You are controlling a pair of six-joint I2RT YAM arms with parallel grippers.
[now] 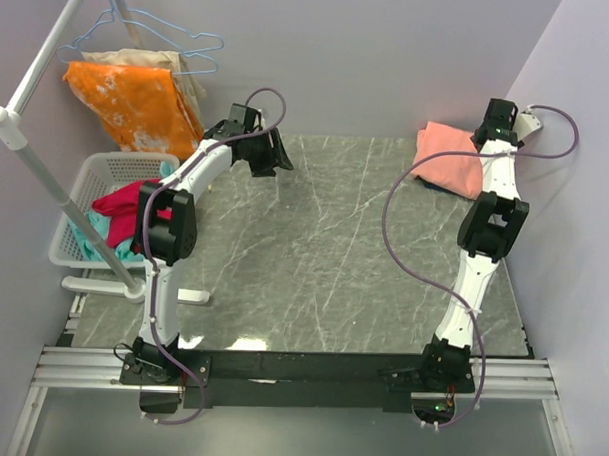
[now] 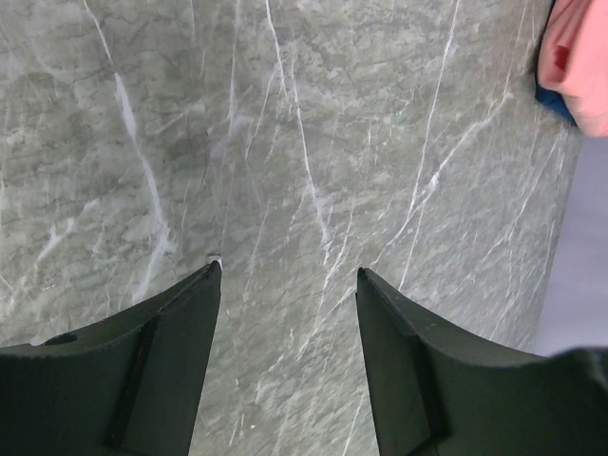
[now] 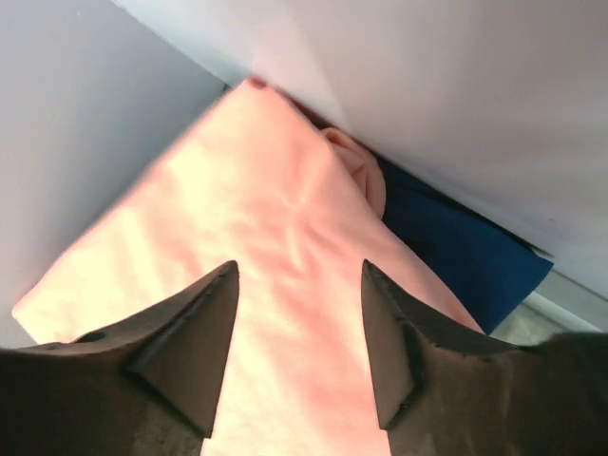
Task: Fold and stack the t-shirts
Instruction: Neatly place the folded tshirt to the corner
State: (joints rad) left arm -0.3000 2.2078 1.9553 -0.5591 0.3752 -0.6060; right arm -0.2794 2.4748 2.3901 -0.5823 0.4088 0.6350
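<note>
The salmon-pink t-shirt [image 1: 449, 158] lies folded at the table's far right corner, on top of the navy blue t-shirt, of which only a thin dark edge [image 1: 432, 186] shows. In the right wrist view the pink shirt [image 3: 237, 218] fills the middle, with the navy shirt [image 3: 456, 252] sticking out from under it by the wall. My right gripper [image 3: 299, 271] is open and empty just above the pink shirt. My left gripper [image 2: 289, 270] is open and empty over bare marble table near the middle, toward the back. The stack's corner shows in the left wrist view [image 2: 579, 57].
A white laundry basket [image 1: 86, 180] at the left edge holds a magenta-red garment [image 1: 125, 197] and teal cloth. An orange white-blotched cloth [image 1: 129, 102] hangs on a hanger behind it. A white rack pole [image 1: 36, 169] crosses the left side. Walls stand close behind and to the right.
</note>
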